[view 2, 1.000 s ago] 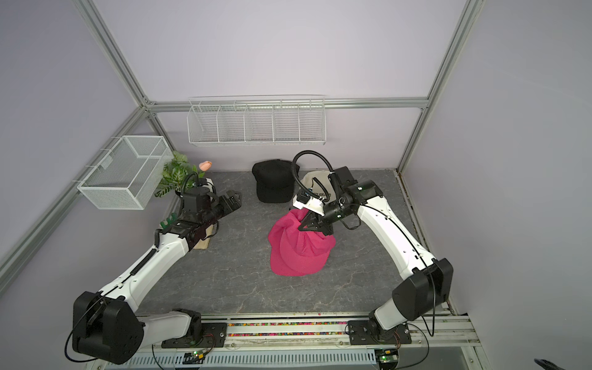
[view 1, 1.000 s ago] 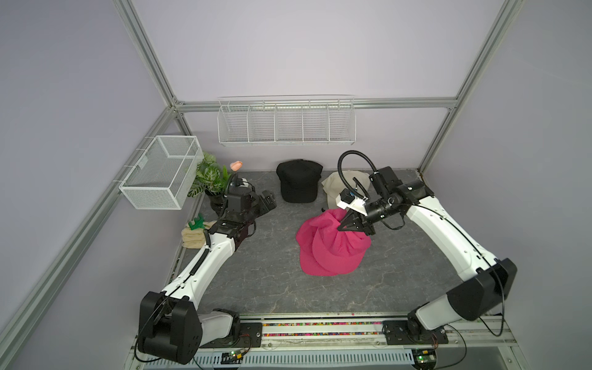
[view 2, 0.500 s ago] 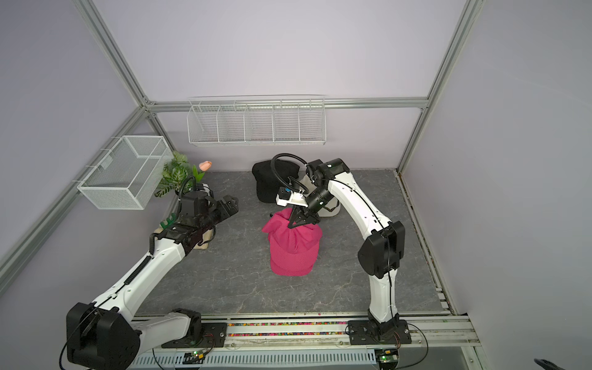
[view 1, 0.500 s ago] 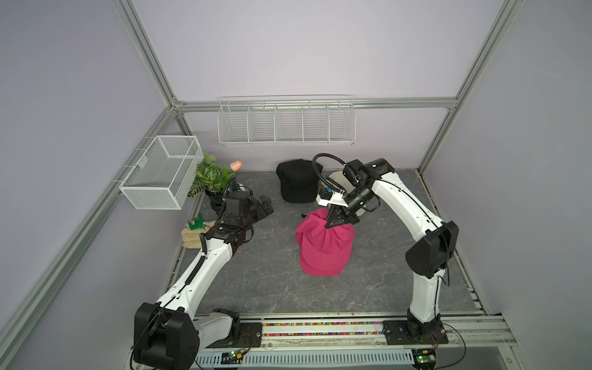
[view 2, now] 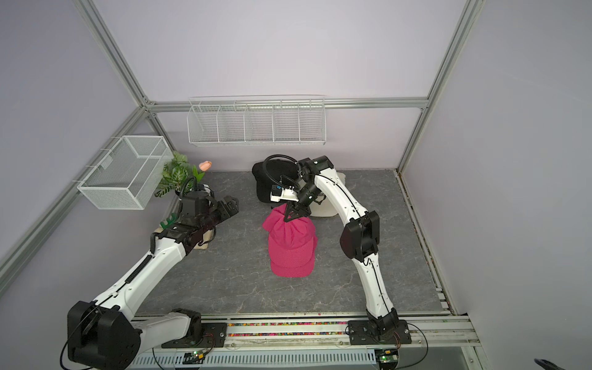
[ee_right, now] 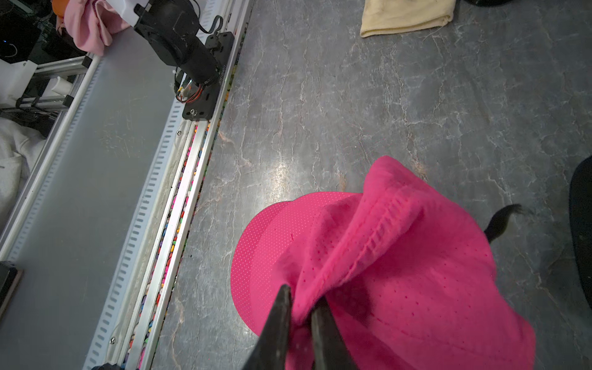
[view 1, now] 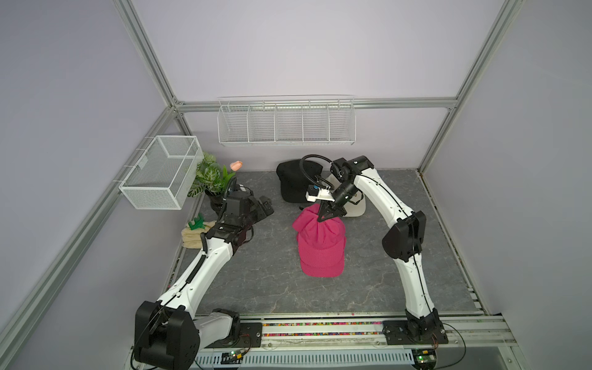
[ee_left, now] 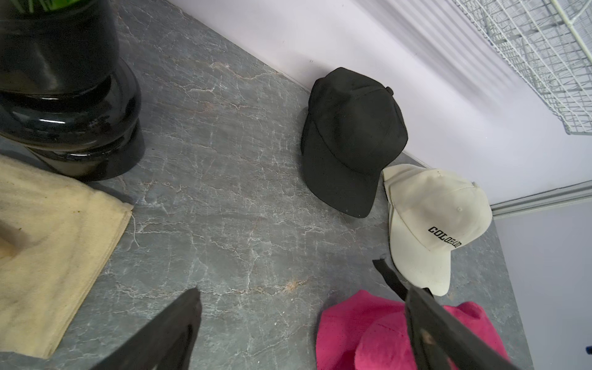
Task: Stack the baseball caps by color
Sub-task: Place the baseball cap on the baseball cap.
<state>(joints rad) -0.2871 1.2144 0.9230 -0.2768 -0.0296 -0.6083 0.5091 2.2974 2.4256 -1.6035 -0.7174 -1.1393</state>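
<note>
Just past the right jaws, toward the back wall, a black cap [view 1: 288, 185] and a cream "COLORADO" cap [ee_left: 432, 208] lie side by side on the desk [view 1: 256, 288], the right arm [view 1: 384, 198] partly covering the cream one in both top views; a folded cream towel [view 1: 192, 240] with a green toy [view 1: 196, 221] and a potted plant [view 1: 209, 179] sit beside the left jaws. The right arm arches over, jaws pointing down and pinched on the bunched crown of the hot pink mesh cap [view 1: 322, 253], whose brim rests on the desk. The left arm [view 1: 205, 266] extends well above the desk, jaws wide and empty.
</note>
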